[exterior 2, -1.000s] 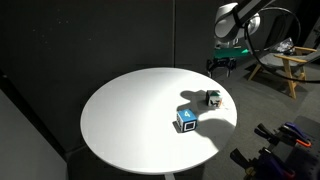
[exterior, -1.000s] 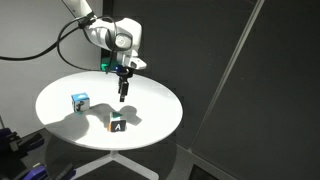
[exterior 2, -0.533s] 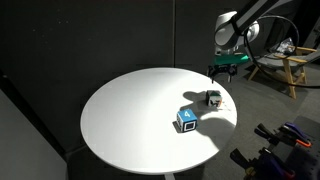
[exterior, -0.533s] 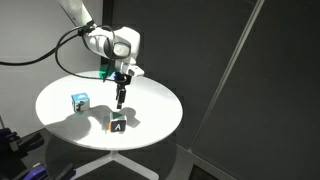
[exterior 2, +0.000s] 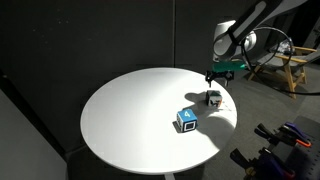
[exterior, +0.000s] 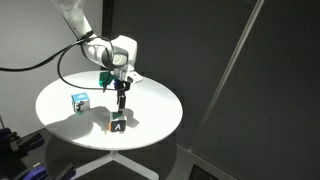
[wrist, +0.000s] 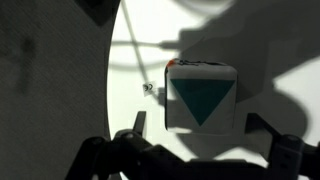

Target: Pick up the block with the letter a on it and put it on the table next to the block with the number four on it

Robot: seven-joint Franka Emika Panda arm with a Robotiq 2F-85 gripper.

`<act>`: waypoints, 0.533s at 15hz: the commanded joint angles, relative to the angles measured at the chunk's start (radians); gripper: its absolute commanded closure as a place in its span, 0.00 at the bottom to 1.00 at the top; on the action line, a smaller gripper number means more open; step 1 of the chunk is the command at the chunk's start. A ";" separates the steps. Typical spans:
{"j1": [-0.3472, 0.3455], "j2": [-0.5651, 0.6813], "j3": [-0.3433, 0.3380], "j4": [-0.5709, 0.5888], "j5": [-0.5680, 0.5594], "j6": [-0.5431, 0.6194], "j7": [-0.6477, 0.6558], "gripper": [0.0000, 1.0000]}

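Wrist view first: the gripper [wrist: 200, 150] is spread wide open with nothing in it. The block with the letter a [wrist: 200, 96] sits just past the fingertips, lined up with the gap and showing a teal triangle face. In an exterior view the gripper [exterior: 119, 96] hangs just above that block [exterior: 118, 124], clear of it. The block rests on the table [exterior: 155, 108], and further back, well apart, sits the block with the number four [exterior: 79, 101].
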 commanded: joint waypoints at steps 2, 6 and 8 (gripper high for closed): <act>0.021 0.020 -0.014 -0.019 0.010 0.074 0.002 0.00; 0.030 0.047 -0.014 -0.007 0.018 0.103 0.001 0.00; 0.035 0.059 -0.017 -0.002 0.016 0.106 0.002 0.00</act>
